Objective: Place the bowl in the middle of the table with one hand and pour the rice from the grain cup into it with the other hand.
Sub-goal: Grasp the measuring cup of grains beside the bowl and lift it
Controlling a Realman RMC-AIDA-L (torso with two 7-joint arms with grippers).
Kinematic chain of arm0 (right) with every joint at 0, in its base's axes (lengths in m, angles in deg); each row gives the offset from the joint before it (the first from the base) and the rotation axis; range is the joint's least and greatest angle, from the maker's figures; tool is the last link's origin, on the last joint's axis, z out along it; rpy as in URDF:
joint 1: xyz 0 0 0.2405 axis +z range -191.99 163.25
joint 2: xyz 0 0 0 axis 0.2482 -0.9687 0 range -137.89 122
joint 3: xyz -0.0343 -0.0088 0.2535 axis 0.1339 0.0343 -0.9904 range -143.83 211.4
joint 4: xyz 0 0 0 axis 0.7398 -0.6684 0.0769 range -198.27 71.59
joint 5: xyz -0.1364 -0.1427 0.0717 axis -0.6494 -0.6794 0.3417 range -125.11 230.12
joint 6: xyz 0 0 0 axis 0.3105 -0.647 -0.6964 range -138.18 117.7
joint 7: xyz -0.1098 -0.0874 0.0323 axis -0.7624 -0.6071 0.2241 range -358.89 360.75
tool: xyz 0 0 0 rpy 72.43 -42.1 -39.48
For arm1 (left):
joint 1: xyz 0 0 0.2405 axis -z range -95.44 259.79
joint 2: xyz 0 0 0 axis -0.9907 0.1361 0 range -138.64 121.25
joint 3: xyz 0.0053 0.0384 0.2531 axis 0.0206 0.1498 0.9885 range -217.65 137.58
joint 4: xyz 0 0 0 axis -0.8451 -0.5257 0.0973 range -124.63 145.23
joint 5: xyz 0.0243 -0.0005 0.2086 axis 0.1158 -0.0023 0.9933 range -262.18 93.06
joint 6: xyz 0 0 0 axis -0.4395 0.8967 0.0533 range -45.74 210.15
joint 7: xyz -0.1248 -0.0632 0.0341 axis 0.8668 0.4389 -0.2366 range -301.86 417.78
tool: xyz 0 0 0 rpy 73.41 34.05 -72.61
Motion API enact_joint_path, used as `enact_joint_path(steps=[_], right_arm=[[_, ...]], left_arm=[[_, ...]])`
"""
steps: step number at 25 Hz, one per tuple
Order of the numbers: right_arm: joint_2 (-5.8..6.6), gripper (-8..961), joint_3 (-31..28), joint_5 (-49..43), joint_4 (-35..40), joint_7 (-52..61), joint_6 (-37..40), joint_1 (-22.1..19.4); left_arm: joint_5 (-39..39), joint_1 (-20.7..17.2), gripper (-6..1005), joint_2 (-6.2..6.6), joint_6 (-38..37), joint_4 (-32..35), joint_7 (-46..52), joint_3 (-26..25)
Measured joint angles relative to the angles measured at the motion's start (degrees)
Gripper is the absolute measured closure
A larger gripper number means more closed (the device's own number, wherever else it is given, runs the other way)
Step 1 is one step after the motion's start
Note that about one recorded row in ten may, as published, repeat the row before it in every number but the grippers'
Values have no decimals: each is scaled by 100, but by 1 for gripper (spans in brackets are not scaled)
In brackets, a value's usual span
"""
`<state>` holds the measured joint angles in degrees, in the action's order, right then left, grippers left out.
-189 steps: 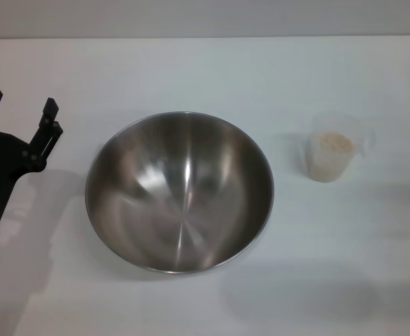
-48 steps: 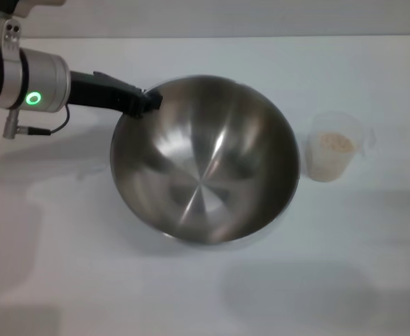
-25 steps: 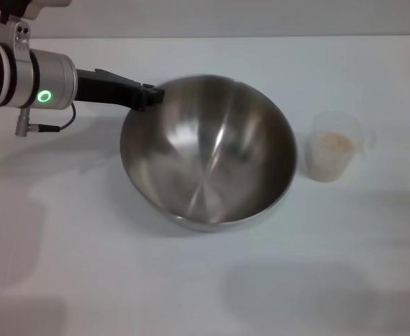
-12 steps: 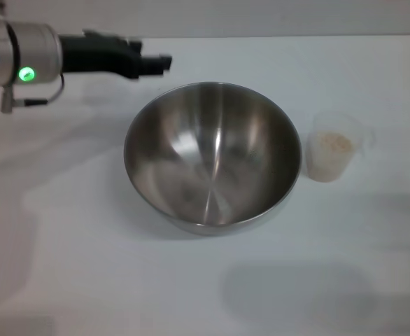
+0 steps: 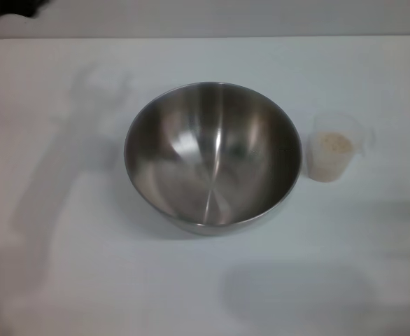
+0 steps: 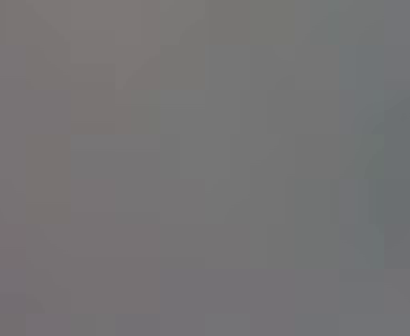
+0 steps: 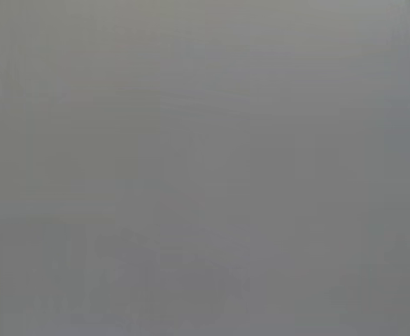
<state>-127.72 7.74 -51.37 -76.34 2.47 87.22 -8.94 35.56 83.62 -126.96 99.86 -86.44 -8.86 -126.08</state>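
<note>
- Head view: the bowl (image 5: 213, 158) stood upright and empty near the middle of the tabletop (image 5: 205, 294), nothing holding it. The grain cup (image 5: 333, 149) stood just beside it on the robot's right, close to the rim but apparently not touching. The rice (image 5: 331, 144) was in the cup, reaching partway up.
- Head view: neither gripper was in frame. A dark sliver at the top left corner may have been part of the left arm; I could not tell. An arm-shaped shadow lay on the tabletop left of the bowl. State of the jaws: left open, going by the shadow, though whether empty I cannot tell; right not visible, cannot tell.
- Left wrist view: flat grey, nothing to make out.
- Right wrist view: the same, flat grey.
- Judgement: bowl placement looked done; the pour remained.
- Risks: the cup sat tight against the bowl, so jaws reaching in could knock the rim and shift the bowl. The thin plastic cup could slip or flex if squeezed hard. Tipping too early or too far from the rim would scatter grains on the tabletop.
</note>
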Motion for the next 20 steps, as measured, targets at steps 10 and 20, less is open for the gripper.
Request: enact_joint_path(steps=[10,20], right_arm=[[4,112,239,0,70,-7,-142,-88],[13,111,389,0,70,-18,-714,58]], left_arm=[[1542,-675,188,10,-7662,2122,922,2696],[3009,245,189,14,-9619,5800,5274,2646]])
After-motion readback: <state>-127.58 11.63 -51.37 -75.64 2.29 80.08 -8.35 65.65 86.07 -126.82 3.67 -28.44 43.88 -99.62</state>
